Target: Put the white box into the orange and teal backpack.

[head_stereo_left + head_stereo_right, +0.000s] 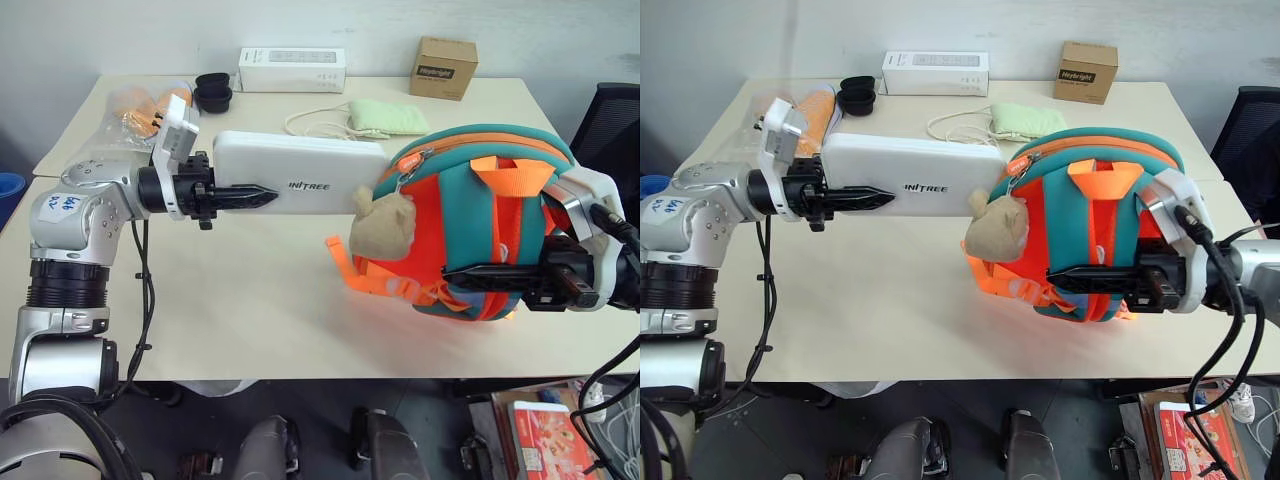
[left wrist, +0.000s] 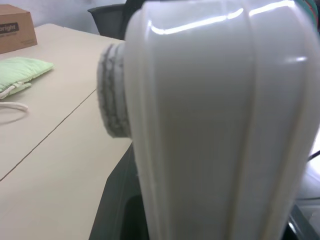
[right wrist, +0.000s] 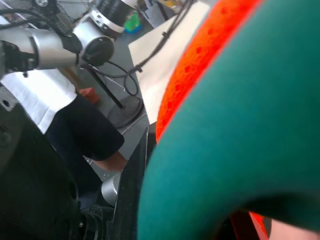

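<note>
The white box is still outside: its far end is near the open zip mouth of the orange and teal backpack, while the rest of its length reaches back toward the left gripper. By my judgement the insertion has not begun; the box must slide fully in and both grips must let go. The box is a flat, glossy white case with rounded corners and grey lettering, held level above the table. The left gripper's fingers pinch its outer end. On the backpack's other side, the right gripper has its fingers clamped on the fabric, lifting the bag clear of the table. A tan plush toy hangs just below the mouth.
</note>
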Tool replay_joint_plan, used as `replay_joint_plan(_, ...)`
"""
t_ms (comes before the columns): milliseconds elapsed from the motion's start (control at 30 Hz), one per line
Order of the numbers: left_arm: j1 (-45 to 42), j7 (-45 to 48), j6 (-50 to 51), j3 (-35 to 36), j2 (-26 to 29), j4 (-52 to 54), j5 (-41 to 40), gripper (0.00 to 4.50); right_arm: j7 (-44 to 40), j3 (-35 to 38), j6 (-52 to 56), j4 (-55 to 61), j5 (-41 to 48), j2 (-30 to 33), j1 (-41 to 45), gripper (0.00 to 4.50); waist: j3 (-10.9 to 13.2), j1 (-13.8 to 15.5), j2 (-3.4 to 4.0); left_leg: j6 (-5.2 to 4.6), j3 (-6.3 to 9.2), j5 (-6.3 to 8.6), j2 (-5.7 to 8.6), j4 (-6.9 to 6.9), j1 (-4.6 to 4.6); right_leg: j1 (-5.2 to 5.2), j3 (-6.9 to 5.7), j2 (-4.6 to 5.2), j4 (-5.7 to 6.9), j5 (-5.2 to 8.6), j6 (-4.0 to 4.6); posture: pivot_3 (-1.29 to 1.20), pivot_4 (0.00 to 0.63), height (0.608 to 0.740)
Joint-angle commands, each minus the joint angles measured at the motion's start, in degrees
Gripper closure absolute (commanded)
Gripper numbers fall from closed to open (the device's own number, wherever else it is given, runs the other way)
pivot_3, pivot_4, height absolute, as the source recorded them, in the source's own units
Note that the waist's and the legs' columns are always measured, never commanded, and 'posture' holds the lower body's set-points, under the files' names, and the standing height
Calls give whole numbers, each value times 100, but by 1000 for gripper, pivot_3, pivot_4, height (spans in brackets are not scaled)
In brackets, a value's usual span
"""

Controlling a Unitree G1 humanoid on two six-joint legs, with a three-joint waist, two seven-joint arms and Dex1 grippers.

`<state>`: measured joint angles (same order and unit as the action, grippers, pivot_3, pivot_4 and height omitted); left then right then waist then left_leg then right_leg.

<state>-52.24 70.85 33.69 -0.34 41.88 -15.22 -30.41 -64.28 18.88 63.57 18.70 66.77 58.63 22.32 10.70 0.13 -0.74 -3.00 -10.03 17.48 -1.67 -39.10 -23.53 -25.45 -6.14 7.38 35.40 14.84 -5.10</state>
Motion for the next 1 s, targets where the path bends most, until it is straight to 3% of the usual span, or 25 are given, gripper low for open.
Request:
replay_joint_plan(33, -297, 249, -96, -49, -149, -77, 26, 3202, 9, 201, -85, 216, 158, 28, -65, 4476, 0, 10, -1, -3, 0, -2, 2, -2, 0, 1, -2, 2, 0, 0, 0, 0, 150, 740)
replay_joint_plan(500, -1824, 2096, -854, -836, -207, -1436, 733, 3202, -184, -244, -292, -105, -324, 71, 253, 4476, 4, -7, -7, -11, 3, -4, 5, -9, -8, -1, -12, -24, 4, -1, -3, 0, 150, 740)
replay_joint_plan(800, -2415, 2165, -1606, -1199, -153, -2104, 717, 3202, -186, -344, -358, -93, -450, -9, 276, 4476, 5, -12, -9, -13, 5, -4, 5, -12, -10, -1, -12, -6, 9, -1, -3, 0, 150, 740)
replay_joint_plan(1000, -2554, 2165, -1405, -1419, 329, -1982, 157, 3202, -199, -371, -427, -74, -481, 8, 227, 4476, 6, -34, -9, -14, 6, -3, 4, -11, -13, -2, -13, -9, 16, -1, -3, 0, 150, 740)
